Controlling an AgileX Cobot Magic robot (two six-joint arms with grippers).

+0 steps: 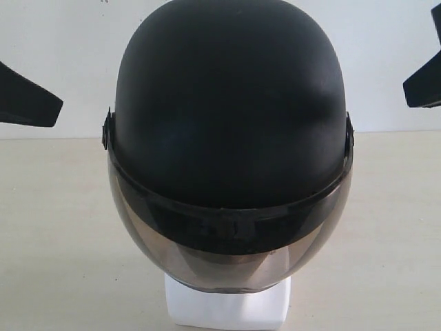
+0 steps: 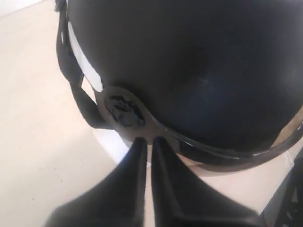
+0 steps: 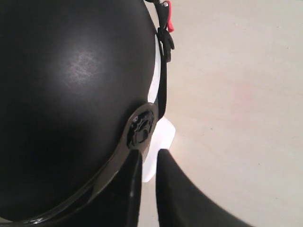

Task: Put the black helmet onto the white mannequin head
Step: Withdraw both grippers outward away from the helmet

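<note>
Placement looks finished: black helmet (image 1: 231,110) sits over white mannequin head (image 1: 227,307) at frame centre; left gripper (image 2: 147,142) and right gripper (image 3: 149,158), closed and empty, flank it; only withdrawal seems left.

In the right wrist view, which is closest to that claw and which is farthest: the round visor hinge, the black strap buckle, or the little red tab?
Counting from the right claw:
1. The round visor hinge, on the side of the black helmet, just beyond the fingertips.
2. The black strap buckle, well farther along the helmet's edge.
3. The red tab, just past the buckle, farthest.
</note>
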